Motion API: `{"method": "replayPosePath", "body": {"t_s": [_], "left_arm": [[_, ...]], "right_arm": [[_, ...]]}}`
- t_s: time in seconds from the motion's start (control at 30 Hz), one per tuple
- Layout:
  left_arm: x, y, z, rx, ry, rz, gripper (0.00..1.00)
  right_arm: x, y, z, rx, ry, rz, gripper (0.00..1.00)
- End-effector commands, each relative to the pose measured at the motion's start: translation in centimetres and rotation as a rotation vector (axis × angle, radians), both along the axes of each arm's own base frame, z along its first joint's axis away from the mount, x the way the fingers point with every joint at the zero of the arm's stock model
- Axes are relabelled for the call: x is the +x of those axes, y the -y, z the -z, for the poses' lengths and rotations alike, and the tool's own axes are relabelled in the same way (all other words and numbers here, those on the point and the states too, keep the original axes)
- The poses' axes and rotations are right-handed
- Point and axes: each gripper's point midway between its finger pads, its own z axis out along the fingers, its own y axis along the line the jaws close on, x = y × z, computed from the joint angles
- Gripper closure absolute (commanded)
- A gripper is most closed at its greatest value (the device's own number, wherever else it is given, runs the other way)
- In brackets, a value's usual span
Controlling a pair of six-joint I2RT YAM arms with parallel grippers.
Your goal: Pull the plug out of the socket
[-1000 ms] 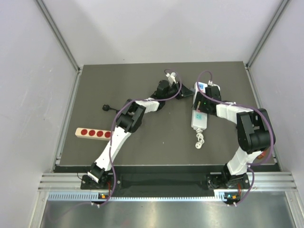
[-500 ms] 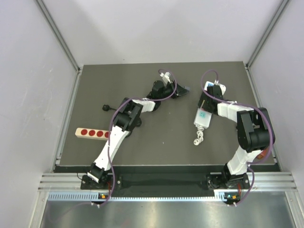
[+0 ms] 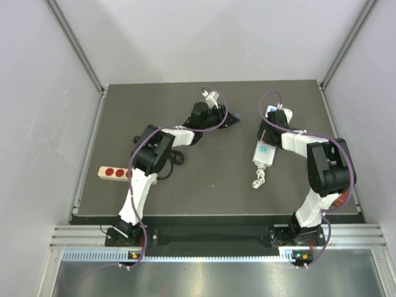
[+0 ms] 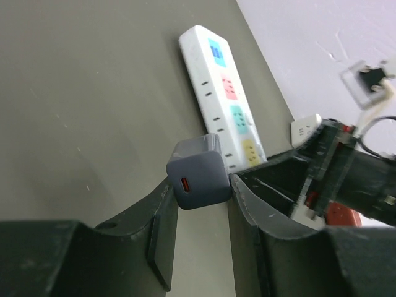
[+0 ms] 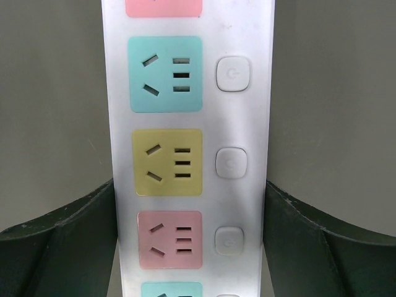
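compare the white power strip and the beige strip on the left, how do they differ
The white power strip has pink, cyan, yellow and blue outlet faces; the beige strip has red round spots. The white power strip runs roughly near to far, the beige strip left to right. The white power strip sits between the fingers of the right gripper; the beige strip lies ungripped. Both lie flat on the table.
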Motion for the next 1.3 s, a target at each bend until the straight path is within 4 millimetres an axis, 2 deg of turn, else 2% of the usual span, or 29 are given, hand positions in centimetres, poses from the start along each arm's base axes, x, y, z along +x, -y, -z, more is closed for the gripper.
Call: {"method": "replayPosePath", "body": {"t_s": [0.0,0.03,0.07,0.1,0.13,0.17,0.23,0.27,0.3,0.33,0.37,0.4,0.43,0.47,0.5,0.57,0.6,0.67,0.8,0.97,1.07,1.27], "left_arm": [[-1.0,-0.8,-6.2,-0.015,0.138,-0.004,1.0],[-2.0,-1.1,-5.1,0.008,0.108,-0.004,1.0],[-2.8,-1.1,-6.6,0.008,0.128,0.0,1.0],[-3.4,-1.3,-6.6,0.024,0.124,-0.003,1.0],[-4.7,-1.8,-4.6,0.072,0.069,0.002,1.0],[-6.0,-1.4,-5.5,0.089,0.085,0.014,1.0],[-8.4,-2.2,-2.7,0.174,0.018,0.004,1.0],[-10.1,-1.7,-3.3,0.191,0.026,0.02,1.0],[-11.0,-2.5,-1.6,0.244,-0.005,-0.013,1.0],[-11.9,-2.6,-1.1,0.275,-0.016,-0.026,1.0],[-14.0,-2.4,-1.0,0.322,-0.029,-0.009,1.0],[-14.8,-2.9,0.0,0.365,-0.039,-0.033,1.0],[-15.9,-2.9,0.2,0.388,-0.045,-0.028,1.0],[-17.6,-2.3,-0.4,0.392,-0.037,-0.008,1.0],[-18.7,-2.6,0.3,0.408,-0.054,-0.003,1.0],[-20.7,-2.1,-0.6,0.379,-0.07,0.007,1.0],[-21.6,-2.2,-0.2,0.382,-0.087,0.016,1.0],[-23.6,-1.7,-1.0,0.356,-0.101,0.04,1.0],[-27.1,-1.7,-0.7,0.363,-0.142,0.104,1.0],[-31.1,-1.8,-0.7,0.276,-0.217,0.233,1.0],[-32.2,-1.6,-1.2,0.223,-0.227,0.283,1.0],[-32.9,-2.5,0.1,0.244,-0.26,0.285,1.0]], "right_arm": [[0.4,-0.6,-0.4,-0.043,0.002,-0.014,0.81],[0.5,-0.7,-0.5,-0.047,0.006,-0.015,0.78],[0.4,-0.6,-0.4,-0.046,0.004,-0.014,0.73],[0.4,-0.7,-0.5,-0.043,0.005,-0.015,0.66],[0.4,-0.8,-0.5,-0.042,0.007,-0.017,0.59],[0.4,-0.8,-0.5,-0.041,0.008,-0.018,0.53],[0.4,-0.8,-0.5,-0.038,0.01,-0.022,0.41],[0.4,-0.9,-0.5,-0.037,0.011,-0.026,0.33],[0.3,-0.9,-0.4,-0.037,0.006,-0.028,0.3],[0.4,-0.9,-0.5,-0.035,0.007,-0.029,0.26],[0.4,-0.9,-0.5,-0.036,0.003,-0.027,0.23],[0.4,-0.9,-0.3,-0.034,-0.001,-0.029,0.18],[0.4,-0.9,-0.3,-0.033,-0.003,-0.03,0.16],[0.4,-0.9,-0.3,-0.032,-0.003,-0.029,0.13],[0.4,-0.9,-0.3,-0.026,-0.004,-0.03,0.08],[0.3,-0.9,-0.3,-0.023,-0.007,-0.033,0.01],[0.3,-0.9,-0.1,-0.018,-0.013,-0.037,0.0],[0.3,-0.8,-0.1,-0.012,-0.015,-0.037,0.0],[0.1,-0.9,0.0,-0.001,-0.021,-0.044,0.0],[-0.1,-1.1,0.0,0.012,-0.016,-0.056,0.0],[-0.1,-1.2,0.0,0.011,-0.021,-0.061,0.0],[-0.1,-1.2,0.0,0.014,-0.023,-0.06,0.0]]}}
